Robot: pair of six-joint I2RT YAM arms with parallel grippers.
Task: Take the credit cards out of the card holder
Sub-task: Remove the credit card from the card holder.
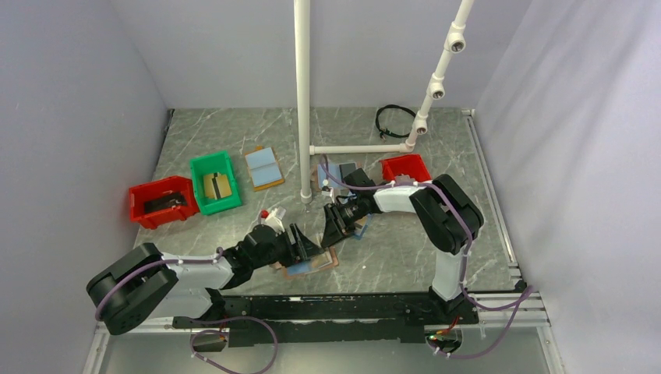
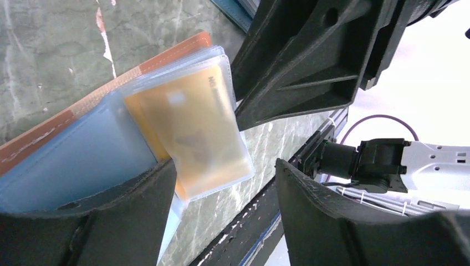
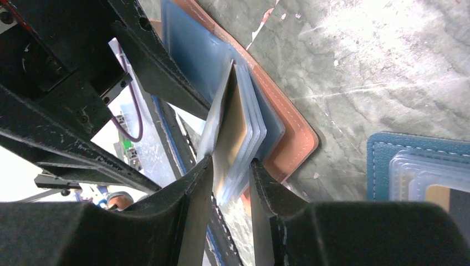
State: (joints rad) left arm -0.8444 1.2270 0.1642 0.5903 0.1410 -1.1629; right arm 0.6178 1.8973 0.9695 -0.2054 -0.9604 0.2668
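Two red plastic bins and one green stand on the grey marbled table (image 1: 390,257). At far left, one red bin (image 1: 134,204) holds a dark flat piece (image 1: 165,202), and the green bin (image 1: 195,179) beside it holds a tan one. Next comes a flat tan-rimmed holder (image 1: 263,167) with two blue halves.

Near the front edge, the left gripper (image 2: 224,172) is spread wide, one black finger (image 2: 127,210) lying over the card holder (image 2: 166,58). That holder has a stitched tan-brown rim, glossy blue inside, and a gold card (image 2: 194,127) in a clear sleeve. The right gripper (image 3: 231,163) pinches the holder's stack of thin clear sleeves (image 3: 258,122) on edge. Just beside it lies a navy-rimmed holder (image 3: 382,160). The second red bin (image 1: 390,165) sits behind.
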